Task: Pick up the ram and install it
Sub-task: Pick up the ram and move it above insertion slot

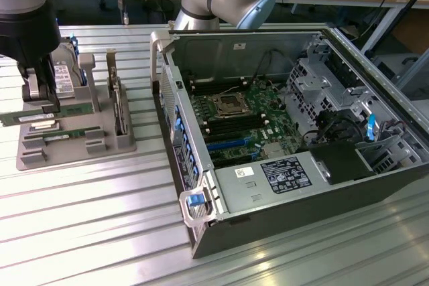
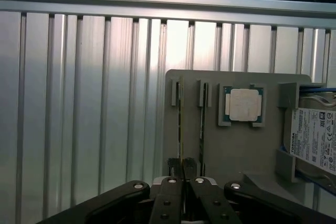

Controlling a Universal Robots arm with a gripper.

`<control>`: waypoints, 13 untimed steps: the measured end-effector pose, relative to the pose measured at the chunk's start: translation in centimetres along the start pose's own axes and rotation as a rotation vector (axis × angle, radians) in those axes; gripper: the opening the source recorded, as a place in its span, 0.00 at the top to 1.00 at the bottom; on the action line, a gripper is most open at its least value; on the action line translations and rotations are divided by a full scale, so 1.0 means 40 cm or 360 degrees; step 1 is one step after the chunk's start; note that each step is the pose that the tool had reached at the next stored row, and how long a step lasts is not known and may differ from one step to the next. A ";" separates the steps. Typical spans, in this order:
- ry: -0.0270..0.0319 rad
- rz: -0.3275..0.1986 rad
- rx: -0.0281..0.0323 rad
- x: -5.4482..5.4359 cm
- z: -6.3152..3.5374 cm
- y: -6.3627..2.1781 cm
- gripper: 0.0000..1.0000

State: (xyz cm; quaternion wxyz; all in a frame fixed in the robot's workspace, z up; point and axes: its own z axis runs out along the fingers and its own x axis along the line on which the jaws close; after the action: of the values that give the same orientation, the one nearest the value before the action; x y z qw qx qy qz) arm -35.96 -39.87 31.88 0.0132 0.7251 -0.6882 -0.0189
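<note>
Green narrow ram stick point(image 2: 180, 124) pinched edge-on in black two-finger gripper point(image 2: 183, 170), jaws closed on it; sits at grey plastic holder tray point(image 2: 236, 150) beside twin green stick point(image 2: 202, 129); can't tell if clear of its slot; grab done, not yet installed in open metal computer case point(image 1: 288, 213).

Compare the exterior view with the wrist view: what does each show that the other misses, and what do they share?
The exterior view adds the open computer case with its motherboard. The wrist view adds the square CPU chip lying in its pocket. Both show the grey tray, the ribbed table and the gripper closed on the ram, with a second stick alongside.
</note>
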 end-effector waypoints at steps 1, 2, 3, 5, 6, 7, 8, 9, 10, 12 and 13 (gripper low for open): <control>0.00000 0.0000 0.00002 0.000 -0.002 0.000 0.88; 0.00000 0.0000 0.00000 0.000 -0.006 0.000 0.88; 0.00000 0.0000 0.00000 0.000 -0.009 0.000 0.88; 0.00000 0.0000 0.00001 0.000 -0.014 0.000 0.88; 0.00000 0.0000 0.00001 0.000 -0.017 0.000 0.88; 0.00000 0.0000 0.00000 0.000 -0.021 0.000 0.88; 0.00001 0.0000 0.00000 0.000 -0.031 0.000 0.88; 0.00002 0.0000 0.00000 0.000 -0.034 0.000 0.88; 0.00002 0.0000 0.00000 0.000 -0.038 0.000 0.88; 0.00002 0.0000 0.00000 0.000 -0.048 0.000 0.88; 0.00003 0.0000 0.00000 0.000 -0.051 0.000 0.88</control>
State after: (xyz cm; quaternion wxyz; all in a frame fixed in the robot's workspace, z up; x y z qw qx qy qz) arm -35.87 -39.87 33.92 0.0132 0.7251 -0.6882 -0.0189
